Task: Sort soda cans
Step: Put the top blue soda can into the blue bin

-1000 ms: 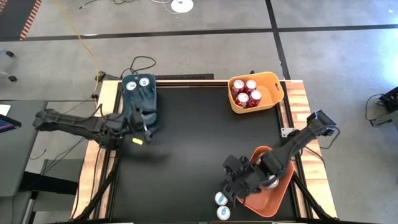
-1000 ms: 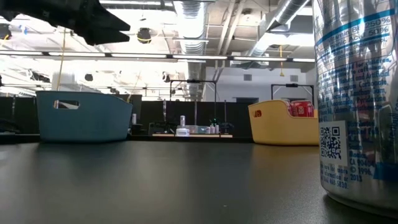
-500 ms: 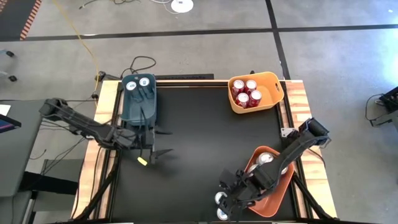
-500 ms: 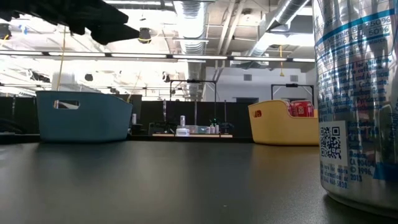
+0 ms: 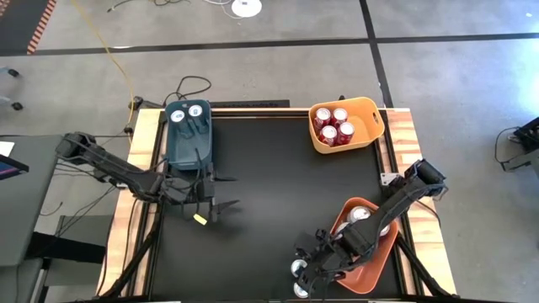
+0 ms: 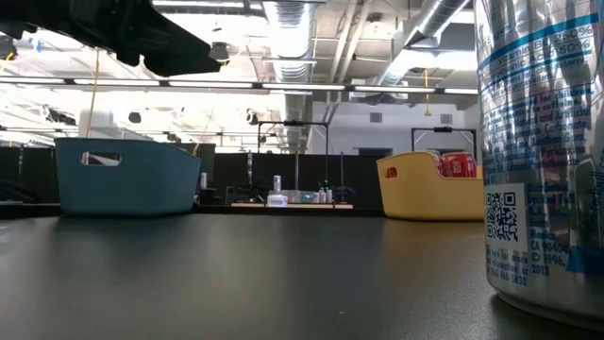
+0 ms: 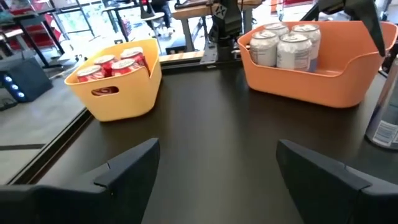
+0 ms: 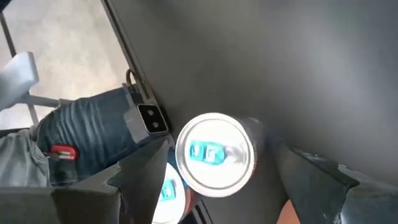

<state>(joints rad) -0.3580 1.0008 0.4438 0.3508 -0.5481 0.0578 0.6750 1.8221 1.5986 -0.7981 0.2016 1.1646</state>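
Over the last second the right gripper [image 5: 307, 271] has swung off the orange bin [image 5: 381, 252] and dropped toward the desk's near edge, so that it now sits directly above one of the two silver cans [image 8: 214, 151] left standing loose there, fingers spread either side of the can's top and not yet touching it. That reads as the approach to a pick: the next step is likely a descent and a squeeze on that can, and then a short carry into the orange bin just beside it. The second loose can [image 5: 301, 289] stands close by, so the fingers have little room on that side.

Meanwhile the left gripper [image 5: 215, 209] has moved out from the blue bin [image 5: 187, 145] toward the desk's middle, fingers apart and holding nothing.

The yellow bin [image 5: 370, 114] at the far right corner holds four red cans [image 5: 333, 124]. The orange bin at the near right corner holds silver cans [image 7: 285, 45] (four show plainly from the left wrist). The blue bin by the far left corner shows two can tops [image 5: 185, 113] at its far end; the rest looks empty.
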